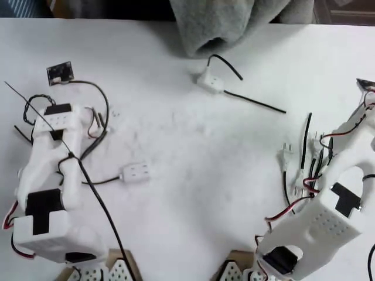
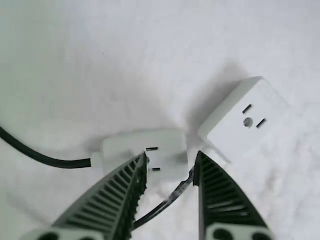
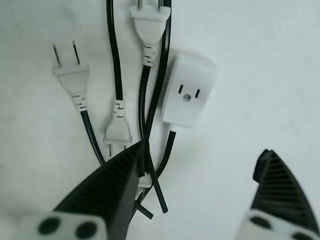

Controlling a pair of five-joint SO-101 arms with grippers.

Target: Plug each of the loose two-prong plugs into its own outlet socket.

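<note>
- Right wrist view: the right gripper (image 3: 195,192) hangs with its jaws spread wide and nothing between them, above a tangle of black cables (image 3: 116,60) on the white table (image 3: 260,60)
- Three loose plugs lie under it: a lone plug (image 3: 70,75) off to one side with its prongs clear, a second plug (image 3: 150,20) among the cables, and a third plug (image 3: 118,132) close by the dark finger
- A white outlet cube (image 3: 187,92) sits just beside the cables, slots facing up
- To my eye the lone plug is the one to take first, since no cable crosses it
- I'd grip it across the flat body, behind the prongs, so both prongs stay bare and pointing forward
- Coming straight down should keep the fingers from snagging a neighbouring cable and dragging the bunch
- In the left wrist view the left gripper (image 2: 171,165) is parted too, one finger over the middle of a corded socket (image 2: 145,145), not pinching it
- A second outlet cube (image 2: 250,117) stands just beside that socket
- That arm looks best used as a brace: close on the socket body before any push, or it will likely slide on the smooth table
- Line the prongs up with the slots and press along their axis, never at a slant
</note>
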